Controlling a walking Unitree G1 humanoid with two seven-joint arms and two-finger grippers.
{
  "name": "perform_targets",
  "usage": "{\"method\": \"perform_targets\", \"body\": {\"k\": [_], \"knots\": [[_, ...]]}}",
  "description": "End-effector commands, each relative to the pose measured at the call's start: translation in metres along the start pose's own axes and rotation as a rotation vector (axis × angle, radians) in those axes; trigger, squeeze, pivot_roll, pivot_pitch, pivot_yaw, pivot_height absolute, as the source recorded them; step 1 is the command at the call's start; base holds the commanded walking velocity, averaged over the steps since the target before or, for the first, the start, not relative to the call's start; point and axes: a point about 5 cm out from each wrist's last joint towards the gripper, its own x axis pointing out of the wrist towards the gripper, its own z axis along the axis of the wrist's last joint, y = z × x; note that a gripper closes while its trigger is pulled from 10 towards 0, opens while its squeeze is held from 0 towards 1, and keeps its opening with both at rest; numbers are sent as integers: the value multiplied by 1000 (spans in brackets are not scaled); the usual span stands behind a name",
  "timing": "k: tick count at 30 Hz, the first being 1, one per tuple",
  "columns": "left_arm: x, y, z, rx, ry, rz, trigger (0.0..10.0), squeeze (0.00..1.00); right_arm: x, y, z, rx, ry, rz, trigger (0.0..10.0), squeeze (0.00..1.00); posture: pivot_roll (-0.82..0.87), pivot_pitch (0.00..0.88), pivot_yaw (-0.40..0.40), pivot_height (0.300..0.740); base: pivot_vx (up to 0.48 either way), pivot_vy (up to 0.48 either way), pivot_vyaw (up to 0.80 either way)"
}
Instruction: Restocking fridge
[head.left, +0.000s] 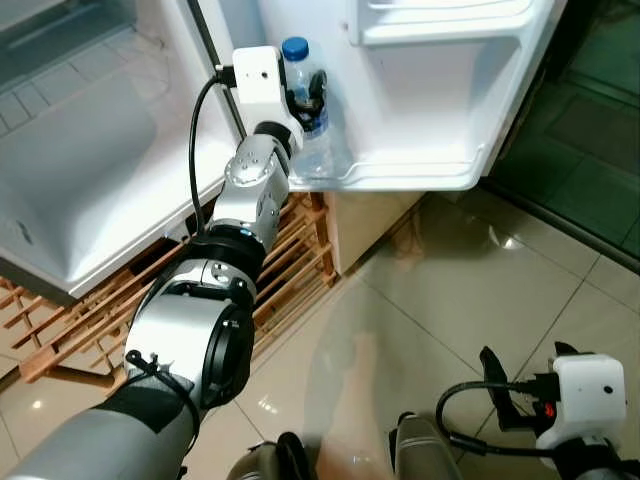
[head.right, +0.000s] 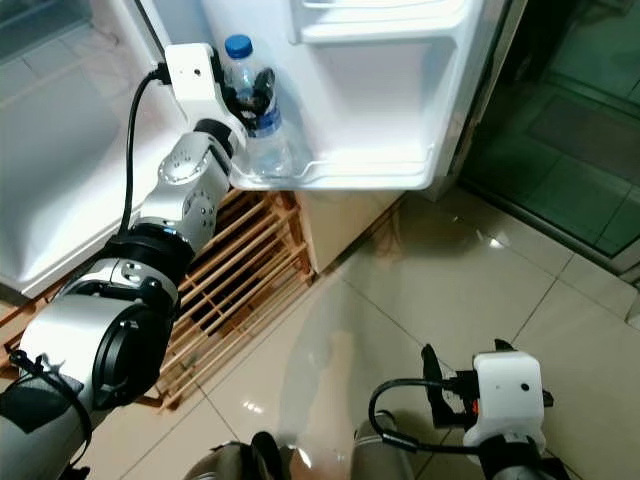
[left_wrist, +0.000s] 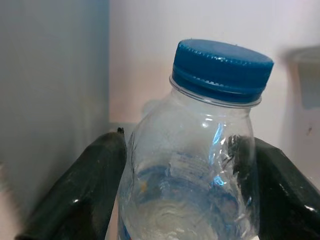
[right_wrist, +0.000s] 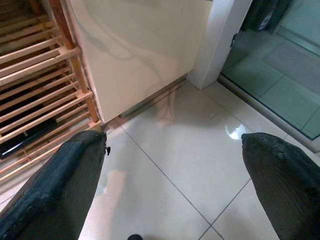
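A clear water bottle (head.left: 306, 120) with a blue cap (left_wrist: 220, 67) stands upright at the left end of the fridge door's lowest shelf (head.left: 420, 178). My left gripper (head.left: 308, 98) reaches up to it, shut on the bottle just below the neck. In the left wrist view one black finger (left_wrist: 95, 185) presses each side of the bottle (left_wrist: 190, 180). My right gripper (right_wrist: 172, 137) hangs low over the tiled floor, open, holding nothing.
The white fridge compartment (head.left: 80, 170) lies open to the left of the door. A slatted wooden rack (head.left: 295, 260) stands below it beside a cream cabinet (right_wrist: 135, 50). Another door shelf (head.left: 440, 25) sits higher up. Glossy tiles (head.left: 450, 300) stretch right toward a dark glass panel (head.left: 585, 130).
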Motion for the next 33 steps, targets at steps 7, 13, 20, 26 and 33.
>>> {"method": "perform_targets", "body": {"k": [7,13,20,26,33], "knots": [[-4,-9,5,17,-10,-66,10000,1000,8,4,-5,14,3,16,10000,0,-394,85,137,740,0,0,0],[-8,-4,7,36,-1,-63,10000,1000,17,6,-8,18,-3,32,10000,0,-357,48,136,740,0,0,0],[-22,7,11,60,10,-67,10000,1000,33,7,-7,22,-30,45,10000,0,-302,0,135,740,0,0,0],[-64,4,3,51,80,-151,10000,1000,56,10,-4,36,-68,59,10000,0,-237,0,125,740,0,0,0],[-135,41,-62,136,169,-106,10000,1000,75,2,4,44,-123,10,10000,0,-199,0,102,740,0,0,0]]}}
